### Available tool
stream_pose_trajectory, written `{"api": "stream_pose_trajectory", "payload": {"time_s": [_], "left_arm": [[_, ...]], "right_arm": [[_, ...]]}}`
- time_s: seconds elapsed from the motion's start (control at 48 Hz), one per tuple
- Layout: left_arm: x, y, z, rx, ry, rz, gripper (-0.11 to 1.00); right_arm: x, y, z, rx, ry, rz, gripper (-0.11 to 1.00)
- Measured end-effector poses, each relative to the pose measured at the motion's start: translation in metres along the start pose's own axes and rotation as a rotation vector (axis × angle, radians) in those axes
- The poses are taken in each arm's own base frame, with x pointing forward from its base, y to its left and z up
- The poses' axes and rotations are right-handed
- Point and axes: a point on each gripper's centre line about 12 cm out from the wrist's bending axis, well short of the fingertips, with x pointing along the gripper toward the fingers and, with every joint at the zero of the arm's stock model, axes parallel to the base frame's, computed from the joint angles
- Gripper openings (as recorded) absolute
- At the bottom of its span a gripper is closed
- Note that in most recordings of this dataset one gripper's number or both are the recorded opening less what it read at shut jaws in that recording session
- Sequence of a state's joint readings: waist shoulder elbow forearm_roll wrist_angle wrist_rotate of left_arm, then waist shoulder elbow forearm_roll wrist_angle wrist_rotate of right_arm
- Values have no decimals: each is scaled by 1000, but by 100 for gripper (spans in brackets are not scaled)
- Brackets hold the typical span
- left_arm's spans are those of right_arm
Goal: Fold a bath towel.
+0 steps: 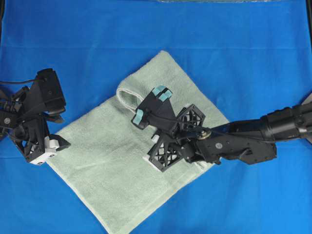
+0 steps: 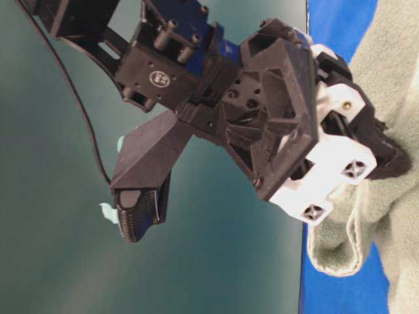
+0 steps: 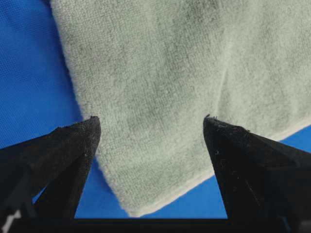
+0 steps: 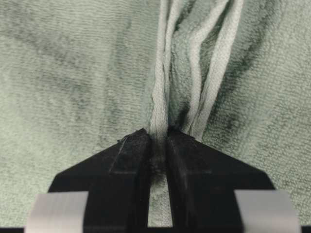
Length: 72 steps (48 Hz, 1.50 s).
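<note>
Left tool (image 1: 48,146) hangs w/ jaws spread wide, nothing between them, just off the bath towel (image 1: 112,165) near its left corner. Towel lies diagonally, partly folded, mid blue surface (image 1: 243,58). Right tool (image 4: 159,141) reaches in over the towel's middle, jaws narrow, pinched on bunched hem bands. Terry looks soft, limp, light, not slippery; it'll drape and sag, so prob. best gripped at hemmed edges or corners, where the flat band gives firmer purchase than the pile.
</note>
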<state>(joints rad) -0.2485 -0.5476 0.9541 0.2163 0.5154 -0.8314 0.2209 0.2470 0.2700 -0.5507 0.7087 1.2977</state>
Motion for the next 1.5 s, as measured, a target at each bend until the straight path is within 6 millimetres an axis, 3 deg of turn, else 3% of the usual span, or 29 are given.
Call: {"api": "stream_pose_trajectory", "payload": {"time_s": [0.063, 0.167, 0.25, 0.396, 0.563, 0.667, 0.896, 1.042, 1.167, 1.334, 1.501], "left_arm": [[0, 0, 0, 6, 1, 1, 82], [0, 0, 0, 32, -1, -1, 82], [0, 0, 0, 58, 0, 0, 82], [0, -1, 0, 87, -2, -3, 82], [0, -5, 0, 137, -12, -23, 82], [-1, -14, -3, 212, -25, -61, 82], [-11, -61, -16, 629, -126, -253, 82], [-20, -94, -28, 933, -200, -359, 81], [-21, -115, -32, 1064, -224, -399, 80], [-3, -134, -31, 1097, -172, -383, 80], [40, -142, -41, 1132, -11, -304, 80]], "right_arm": [[1, -1, 0, 8, 1, -3, 24], [1, -1, 0, 12, 2, -5, 57], [1, -2, -2, 7, 5, -16, 68], [-10, -2, 1, 5, -6, -25, 65], [-49, 0, 13, -2, -66, 11, 65], [-65, -12, 11, -6, -73, -9, 65], [-76, -53, -4, 8, -56, -57, 65], [-79, -64, -13, 5, -54, -34, 65], [-81, -73, -14, 11, -56, -36, 65], [-82, -79, -16, 13, -56, -41, 65], [-83, -81, -17, 14, -56, -41, 65]]}}
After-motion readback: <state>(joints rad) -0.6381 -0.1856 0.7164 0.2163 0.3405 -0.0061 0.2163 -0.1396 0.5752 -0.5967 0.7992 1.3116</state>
